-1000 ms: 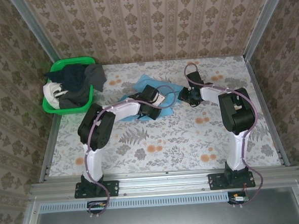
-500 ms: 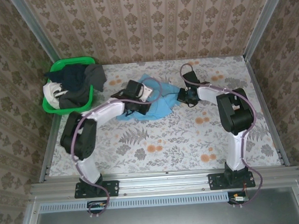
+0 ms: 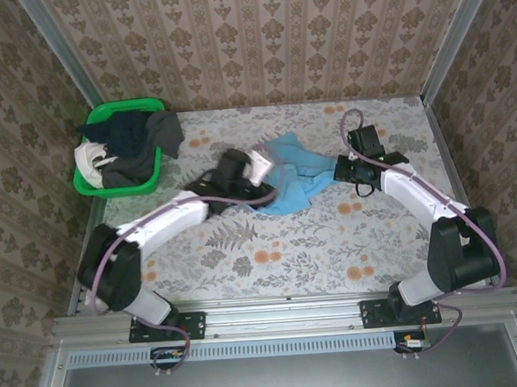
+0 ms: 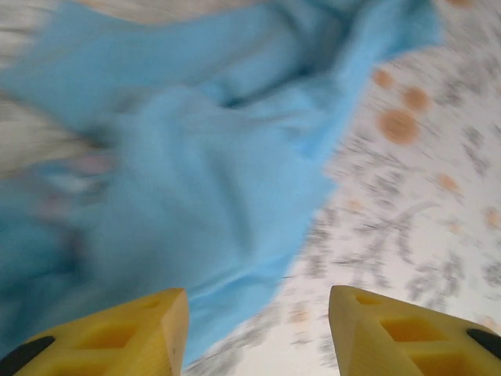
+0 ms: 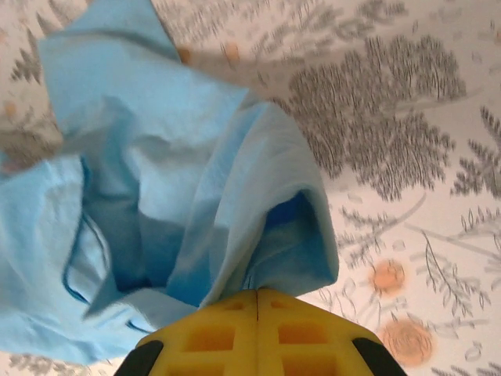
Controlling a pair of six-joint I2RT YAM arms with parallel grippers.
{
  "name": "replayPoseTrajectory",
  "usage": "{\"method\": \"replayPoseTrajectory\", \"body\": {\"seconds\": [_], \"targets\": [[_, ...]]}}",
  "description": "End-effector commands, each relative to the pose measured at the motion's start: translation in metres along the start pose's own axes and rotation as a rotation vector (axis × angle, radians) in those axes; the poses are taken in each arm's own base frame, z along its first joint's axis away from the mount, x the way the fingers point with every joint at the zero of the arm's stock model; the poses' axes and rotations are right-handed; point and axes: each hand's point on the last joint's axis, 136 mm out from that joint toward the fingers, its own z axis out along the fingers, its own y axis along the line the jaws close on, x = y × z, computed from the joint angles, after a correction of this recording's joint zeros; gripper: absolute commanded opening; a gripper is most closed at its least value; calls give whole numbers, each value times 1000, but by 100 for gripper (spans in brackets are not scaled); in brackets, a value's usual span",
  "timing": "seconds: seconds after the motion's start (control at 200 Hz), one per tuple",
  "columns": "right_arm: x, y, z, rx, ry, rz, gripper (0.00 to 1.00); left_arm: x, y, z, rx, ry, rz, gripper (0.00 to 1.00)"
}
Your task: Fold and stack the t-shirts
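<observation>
Light blue t-shirt (image 3: 297, 178), bunched up and wrinkly, lying on the table (image 3: 332, 242) a bit past the middle, closer to the far wall than to the arm bases. Soft folds all over, with one flap poking toward the back.

Pinched at its right end by the right gripper (image 3: 339, 169). From the right wrist: yellow fingers (image 5: 211, 337) pressed tight together, a fold of blue cloth squeezed at the tips, the rest of the shirt spilling away over the flowery table top.

At its left end, the left gripper (image 3: 269, 186), right over the cloth. From the left wrist: yellow fingers (image 4: 141, 329) spread apart, with blue cloth and a strip of table showing through the gap. Blurry picture there, so hard to tell if touching the cloth or just above it.

Farther out, at the far left corner of the table, a green basket (image 3: 122, 191), well apart from the blue shirt. Heaped inside: other t-shirts (image 3: 132, 140), dark ones on top, a white one at the left side, one dark piece hanging over the right rim.

All around, walls (image 3: 249, 45) with brown flowery paper.
</observation>
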Motion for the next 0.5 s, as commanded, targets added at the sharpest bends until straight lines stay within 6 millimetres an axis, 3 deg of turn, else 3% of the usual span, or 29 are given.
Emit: {"method": "replayPoseTrajectory", "body": {"seconds": [0.0,0.105,0.2,0.345,0.495], "targets": [[-2,-6,-21,-15,-44,5,0,14,-32,50,80,54,21,55],[3,-15,-19,-5,-25,38,0,19,-49,82,68,78,68,61],[8,-22,-15,-6,-4,71,0,23,-40,101,-7,95,51,65],[13,-26,-12,-28,-1,110,0,14,-19,114,-126,61,-89,74],[19,-29,-6,-44,12,134,0,0,-21,123,-150,-19,-199,83]]}}
